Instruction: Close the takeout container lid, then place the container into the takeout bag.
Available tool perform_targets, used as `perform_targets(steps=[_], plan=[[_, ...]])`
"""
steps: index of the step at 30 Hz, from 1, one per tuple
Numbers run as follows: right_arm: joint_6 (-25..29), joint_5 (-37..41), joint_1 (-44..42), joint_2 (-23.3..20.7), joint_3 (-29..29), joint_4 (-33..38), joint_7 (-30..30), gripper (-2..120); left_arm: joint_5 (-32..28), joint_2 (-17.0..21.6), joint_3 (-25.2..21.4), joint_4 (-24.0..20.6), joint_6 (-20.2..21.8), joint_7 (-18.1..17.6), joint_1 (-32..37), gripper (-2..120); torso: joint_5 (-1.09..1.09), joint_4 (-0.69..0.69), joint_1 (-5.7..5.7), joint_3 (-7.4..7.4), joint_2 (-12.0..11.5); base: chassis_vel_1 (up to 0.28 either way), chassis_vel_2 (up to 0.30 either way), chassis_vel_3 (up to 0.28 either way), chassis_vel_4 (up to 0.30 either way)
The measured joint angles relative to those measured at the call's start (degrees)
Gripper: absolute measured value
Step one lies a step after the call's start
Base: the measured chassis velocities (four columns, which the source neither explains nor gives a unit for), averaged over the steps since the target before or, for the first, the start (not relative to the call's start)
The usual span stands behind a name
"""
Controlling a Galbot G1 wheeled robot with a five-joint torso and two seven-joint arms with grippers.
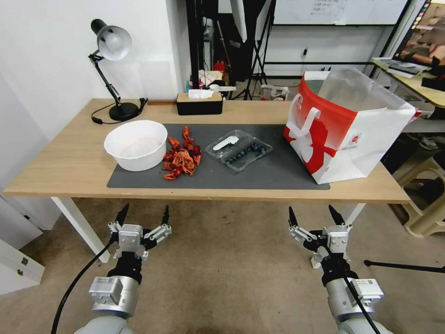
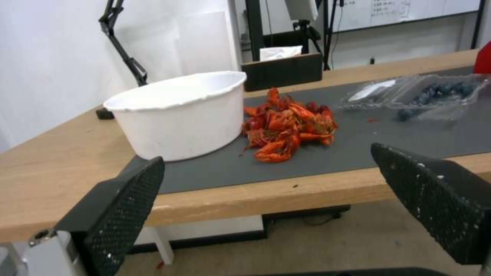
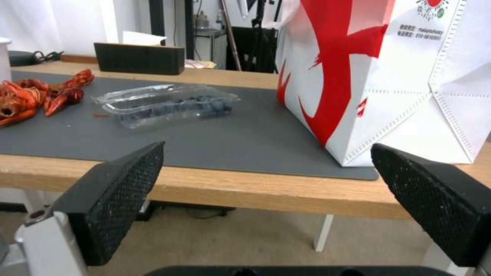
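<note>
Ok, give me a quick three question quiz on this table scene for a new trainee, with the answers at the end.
1. True or false: the takeout container lies with its lid shut.
2. Which stands nearest the takeout bag? A the white bowl, B the container, C the desk lamp.
3. Fill in: the left tool and right tool both hang ____ the table edge, fingers apart.

Key: 1 false, the lid lies flat open. 2 B. 3 in front of.

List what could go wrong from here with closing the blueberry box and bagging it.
1. The takeout container lies open, its lid flat toward the crayfish pile; a sweeping end effector could drag shells along.
2. The light clear box may slide on the gray mat instead of snapping shut.
3. The takeout bag has a loose liner that might snag the box.
</note>
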Motion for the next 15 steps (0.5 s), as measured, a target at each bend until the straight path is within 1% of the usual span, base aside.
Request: perform_targets(steps=[15], plan=[[0.0,0.0,0.0,0.0,0.0,0.0,0.0,100,0.0,0.0,0.0,0.0,0.0,0.0,0.0,100,0.0,0.0,0.0,0.0,0.0,0.0,0.0,0.0,0.0]])
